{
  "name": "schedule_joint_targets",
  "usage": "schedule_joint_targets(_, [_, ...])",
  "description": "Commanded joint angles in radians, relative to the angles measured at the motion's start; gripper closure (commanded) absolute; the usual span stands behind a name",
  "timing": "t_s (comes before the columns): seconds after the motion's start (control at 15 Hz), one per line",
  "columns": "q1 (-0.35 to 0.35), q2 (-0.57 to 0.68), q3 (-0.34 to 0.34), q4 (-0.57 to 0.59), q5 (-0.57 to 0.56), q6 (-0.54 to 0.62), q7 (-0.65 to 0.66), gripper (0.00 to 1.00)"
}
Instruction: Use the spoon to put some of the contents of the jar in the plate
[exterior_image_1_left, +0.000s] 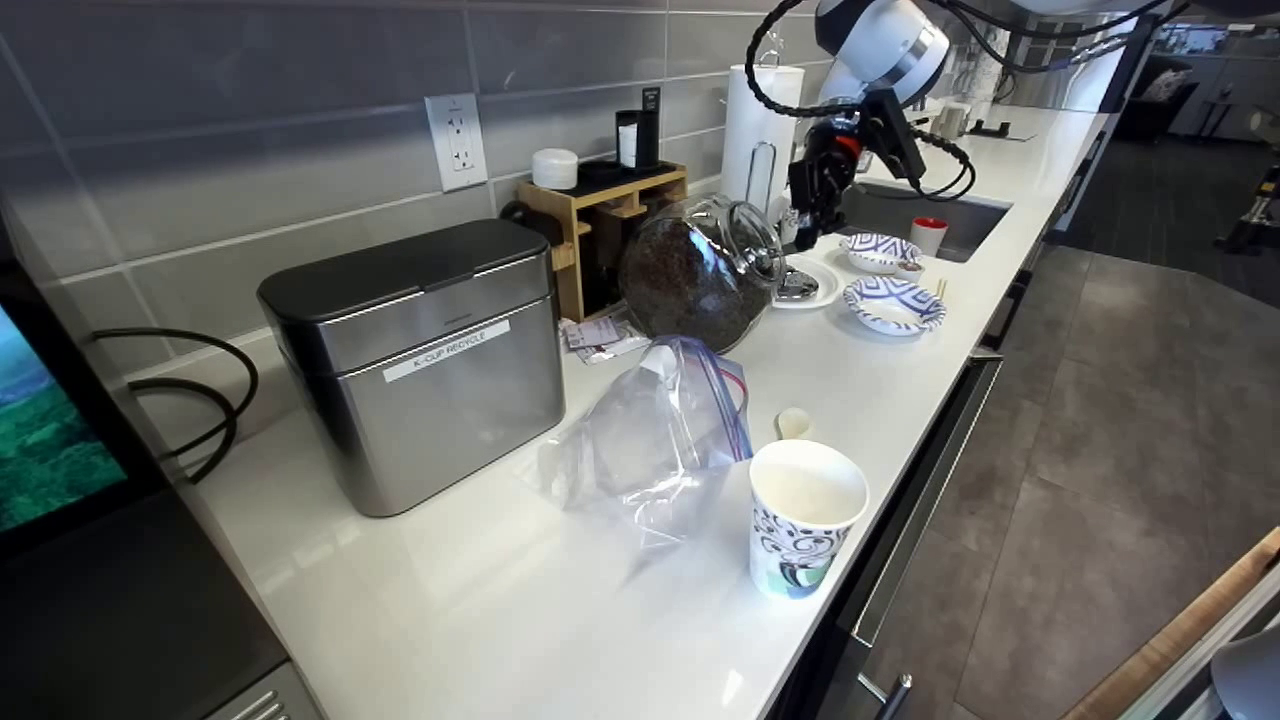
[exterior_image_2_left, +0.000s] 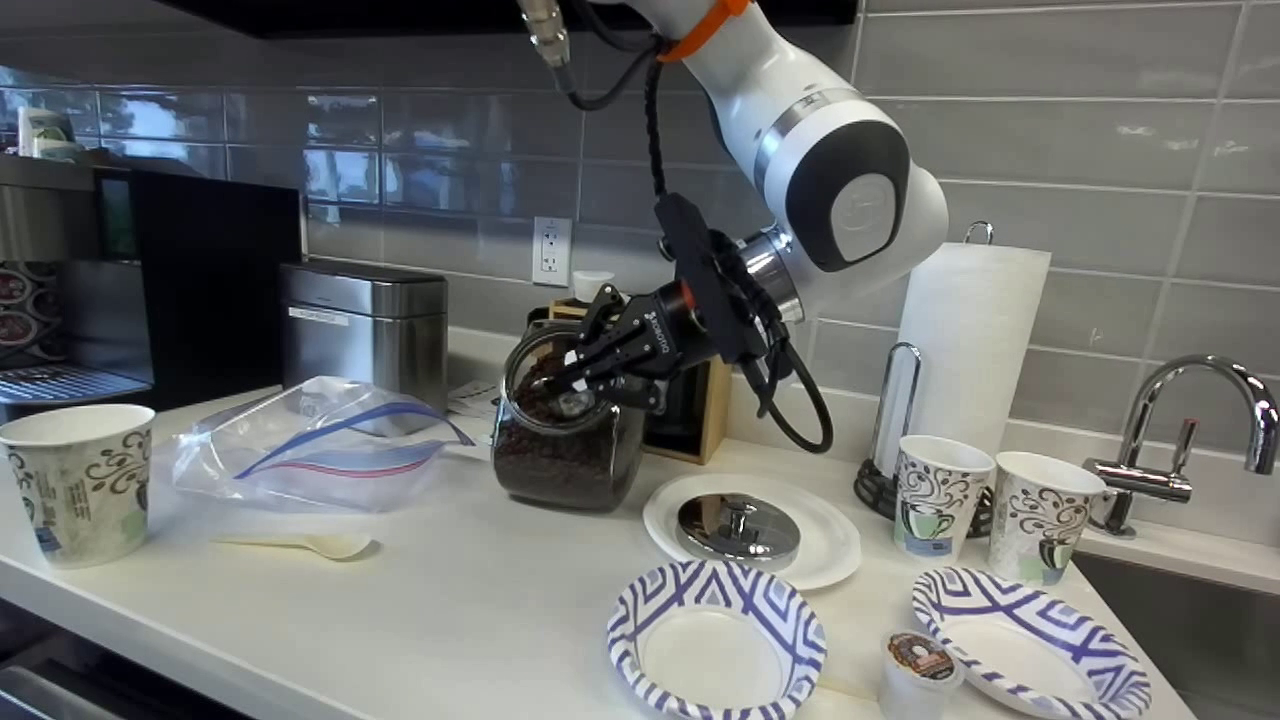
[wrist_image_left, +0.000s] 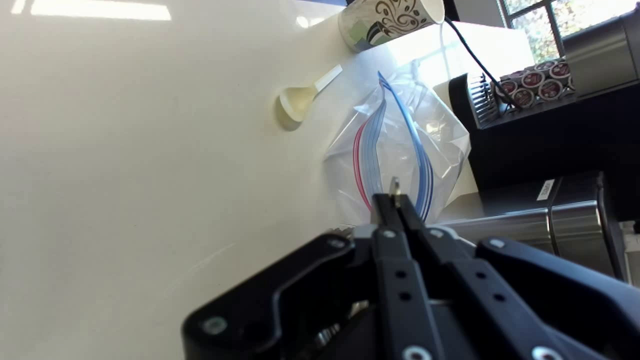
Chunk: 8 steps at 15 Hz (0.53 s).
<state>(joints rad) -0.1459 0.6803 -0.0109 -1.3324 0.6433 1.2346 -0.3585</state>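
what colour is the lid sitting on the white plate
Silver: the lid shows best in an exterior view.

1 glass jar (exterior_image_2_left: 565, 468), 1 plt (exterior_image_2_left: 828, 535), 2 bwls (exterior_image_2_left: 715, 655)

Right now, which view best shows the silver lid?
An exterior view, where the silver lid appears largest, its top unobstructed. In an exterior view, the jar partly hides it; the wrist view doesn't show it.

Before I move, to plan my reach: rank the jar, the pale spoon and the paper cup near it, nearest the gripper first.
In an exterior view:
1. Jar: mouth at the gripper.
2. Pale spoon: left of the jar.
3. Paper cup: upright, at the left edge.
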Motion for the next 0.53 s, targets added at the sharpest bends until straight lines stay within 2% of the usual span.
schedule_joint_targets(0.0, [0.000, 0.046, 0.025, 0.062, -0.033, 0.009, 0.012, 0.99])
schedule_joint_targets(0.47, [-0.007, 0.075, 0.048, 0.078, -0.033, 0.021, -0.017, 0.99])
